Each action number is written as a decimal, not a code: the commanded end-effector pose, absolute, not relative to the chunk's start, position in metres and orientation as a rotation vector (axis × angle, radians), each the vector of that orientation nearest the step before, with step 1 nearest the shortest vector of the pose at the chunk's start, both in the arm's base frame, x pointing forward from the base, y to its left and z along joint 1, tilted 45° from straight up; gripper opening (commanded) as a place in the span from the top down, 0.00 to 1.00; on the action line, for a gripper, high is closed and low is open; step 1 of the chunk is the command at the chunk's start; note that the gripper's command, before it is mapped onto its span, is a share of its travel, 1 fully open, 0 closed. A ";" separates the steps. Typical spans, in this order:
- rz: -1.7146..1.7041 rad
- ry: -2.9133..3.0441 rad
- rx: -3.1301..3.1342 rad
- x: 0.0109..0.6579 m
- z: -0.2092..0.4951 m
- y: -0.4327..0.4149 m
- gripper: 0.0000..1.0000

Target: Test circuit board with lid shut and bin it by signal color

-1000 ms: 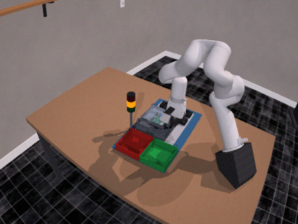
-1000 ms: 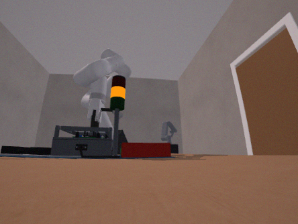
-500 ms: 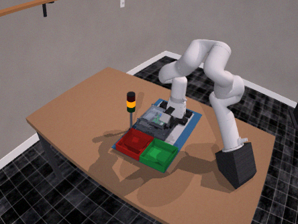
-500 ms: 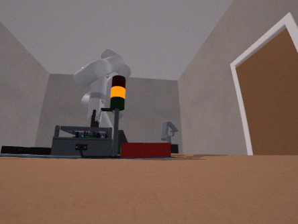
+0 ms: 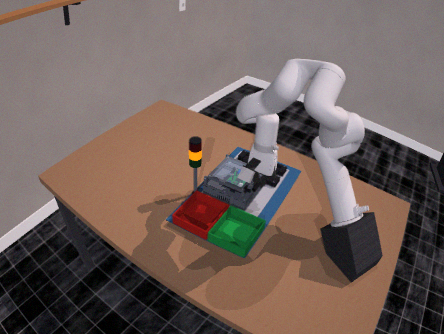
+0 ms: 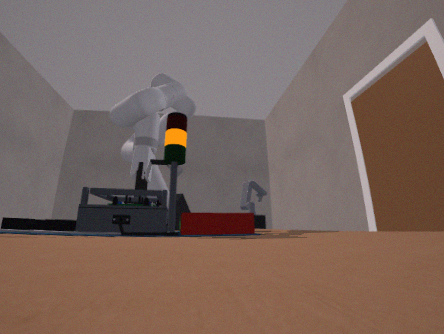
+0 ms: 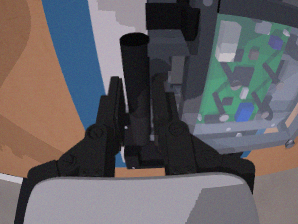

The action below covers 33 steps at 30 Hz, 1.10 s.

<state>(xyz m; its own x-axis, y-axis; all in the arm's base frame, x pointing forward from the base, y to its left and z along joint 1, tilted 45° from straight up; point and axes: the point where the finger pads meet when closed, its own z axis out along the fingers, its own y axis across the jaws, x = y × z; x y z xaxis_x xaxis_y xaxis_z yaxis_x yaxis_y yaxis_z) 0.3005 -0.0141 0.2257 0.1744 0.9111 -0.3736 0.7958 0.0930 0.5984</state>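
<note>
The tester [image 5: 231, 186] stands on the blue mat with its clear lid down over the green circuit board [image 7: 249, 70]. The board also shows through the lid in the top view [image 5: 234, 176]. My gripper [image 7: 137, 90] is straight above the lid's black bar handle [image 7: 136, 90]. Its fingers stand slightly apart on either side of the handle, with small gaps. It also shows in the top view [image 5: 260, 167] at the tester's right edge. The signal tower [image 5: 195, 151] beside the tester shows amber, as it does in the exterior view [image 6: 176, 137].
The red bin [image 5: 200, 212] and the green bin [image 5: 236, 230] stand upright side by side in front of the tester. The tray [image 5: 278, 175] lies behind my arm on the blue mat [image 5: 286, 189]. A black latch block [image 7: 172, 18] sits past the handle's far end.
</note>
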 end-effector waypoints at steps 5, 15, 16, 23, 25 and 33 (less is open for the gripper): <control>0.199 1.633 1.711 0.288 0.243 -0.005 0.78; 0.199 1.633 1.711 0.264 0.271 0.012 0.78; 0.199 1.633 1.711 0.261 0.275 0.014 0.78; 0.199 1.633 1.711 0.248 0.291 0.023 0.78; 0.199 1.633 1.711 0.248 0.291 0.023 0.78; 0.199 1.633 1.711 0.245 0.294 0.025 0.00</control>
